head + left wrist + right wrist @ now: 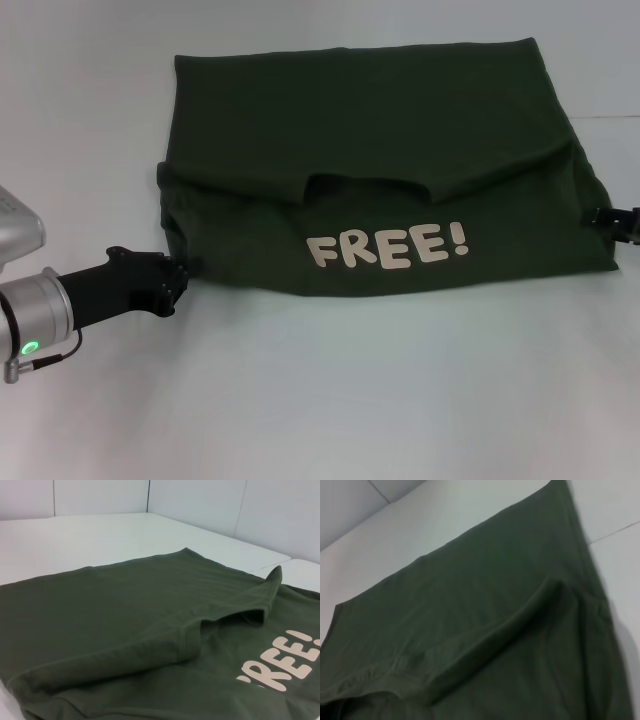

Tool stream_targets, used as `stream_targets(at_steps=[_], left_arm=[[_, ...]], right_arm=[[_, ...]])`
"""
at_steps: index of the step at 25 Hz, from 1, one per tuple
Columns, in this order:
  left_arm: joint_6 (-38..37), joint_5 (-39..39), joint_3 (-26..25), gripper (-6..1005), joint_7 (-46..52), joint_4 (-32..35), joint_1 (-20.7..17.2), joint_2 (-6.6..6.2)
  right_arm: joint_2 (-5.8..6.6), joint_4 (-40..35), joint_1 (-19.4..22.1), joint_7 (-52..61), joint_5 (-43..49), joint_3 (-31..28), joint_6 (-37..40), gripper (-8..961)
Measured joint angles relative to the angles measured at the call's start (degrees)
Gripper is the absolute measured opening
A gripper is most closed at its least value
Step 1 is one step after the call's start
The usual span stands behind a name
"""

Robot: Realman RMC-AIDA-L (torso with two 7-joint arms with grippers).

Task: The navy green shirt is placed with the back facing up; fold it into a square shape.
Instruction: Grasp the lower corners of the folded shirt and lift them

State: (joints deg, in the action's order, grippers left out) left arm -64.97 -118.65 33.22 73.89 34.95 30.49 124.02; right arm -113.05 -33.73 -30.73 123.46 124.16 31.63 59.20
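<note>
The navy green shirt (370, 130) lies spread on the white table, and its near part is folded over so that a cream "FREE!" print (388, 247) faces up. A curved neckline edge (368, 186) shows along the top of the folded flap. My left gripper (183, 272) sits at the flap's near left corner, touching the cloth. At the shirt's right edge is my right gripper (605, 217), against the fabric. The left wrist view shows the flap's rolled fold (150, 650) and part of the print (290, 657). In the right wrist view green cloth (485, 605) appears with white table and wall around it.
The white table (320, 400) stretches out in front of the shirt and to its left. Low white walls (200, 505) stand behind the table in the left wrist view.
</note>
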Motion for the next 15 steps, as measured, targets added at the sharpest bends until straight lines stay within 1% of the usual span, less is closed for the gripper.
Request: stream_targets(at_steps=[6,15], left_arm=[[0.02,0.0,-0.01,17,0.03,0.04,-0.09,0.0],[0.03,0.0,0.0,18,0.03,0.0,-0.17,0.0]], right_arm=[[-0.41,1.54,-0.53,-0.33,0.03,0.33,-0.83,728],[-0.38,1.62,0.35,-0.33,0.03,0.25,-1.63,714]])
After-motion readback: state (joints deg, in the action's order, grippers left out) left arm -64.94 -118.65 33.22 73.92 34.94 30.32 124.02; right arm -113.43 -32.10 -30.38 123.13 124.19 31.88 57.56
